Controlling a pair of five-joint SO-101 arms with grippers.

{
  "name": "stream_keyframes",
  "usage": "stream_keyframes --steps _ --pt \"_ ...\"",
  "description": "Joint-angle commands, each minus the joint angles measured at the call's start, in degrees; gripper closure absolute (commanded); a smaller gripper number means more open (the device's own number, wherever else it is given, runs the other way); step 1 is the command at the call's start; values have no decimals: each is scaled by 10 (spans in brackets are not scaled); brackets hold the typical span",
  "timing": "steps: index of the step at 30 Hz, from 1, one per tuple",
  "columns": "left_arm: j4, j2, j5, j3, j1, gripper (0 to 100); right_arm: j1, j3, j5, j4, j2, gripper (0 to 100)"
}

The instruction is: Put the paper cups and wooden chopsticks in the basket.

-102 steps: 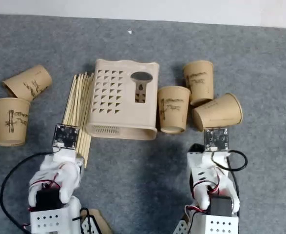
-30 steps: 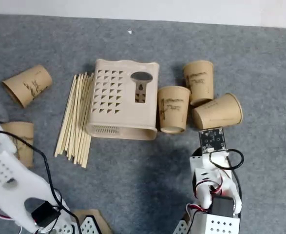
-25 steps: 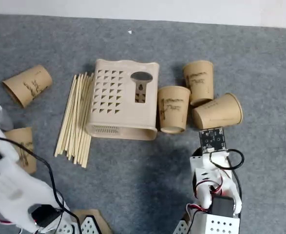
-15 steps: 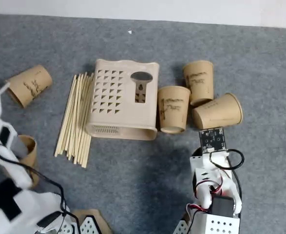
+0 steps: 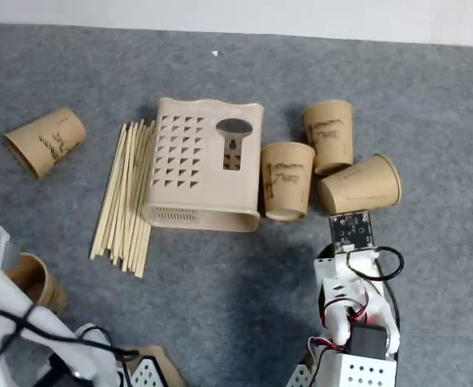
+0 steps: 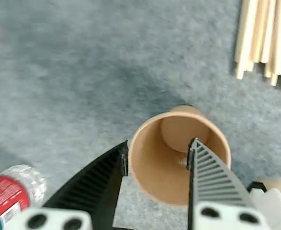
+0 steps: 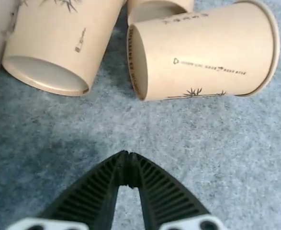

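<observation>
My left gripper (image 6: pixel 158 149) is open over a paper cup (image 6: pixel 164 179) at the rim, one finger inside and one outside, at the bench's near left corner. My right gripper (image 7: pixel 129 168) is closed. Risk: the rim buckles or slips en route to the basket (image 5: pixel 204 161) — dropping it onto the chopsticks (image 5: pixel 127 193).

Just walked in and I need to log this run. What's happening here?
The left claw is open over a tilted paper cup, one finger inside its rim, at the near left. The right claw is shut on nothing, just short of three cups beside the basket. The chopsticks lie loose on the basket's other side, and another cup lies farther left.
</observation>
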Motion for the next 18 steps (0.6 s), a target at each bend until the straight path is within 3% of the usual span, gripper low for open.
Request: stream_keyframes --steps 1,5,9,18 --pt "-20 -34 -4 10 -7 776 7 67 4 -7 -4 992" --pt "-109 -33 -5 64 -44 776 7 67 4 -7 -4 992" --pt "-191 -33 -64 144 -68 776 7 67 4 -7 -4 992" --pt "-285 -32 -76 284 -51 784 7 67 4 -6 -4 992"
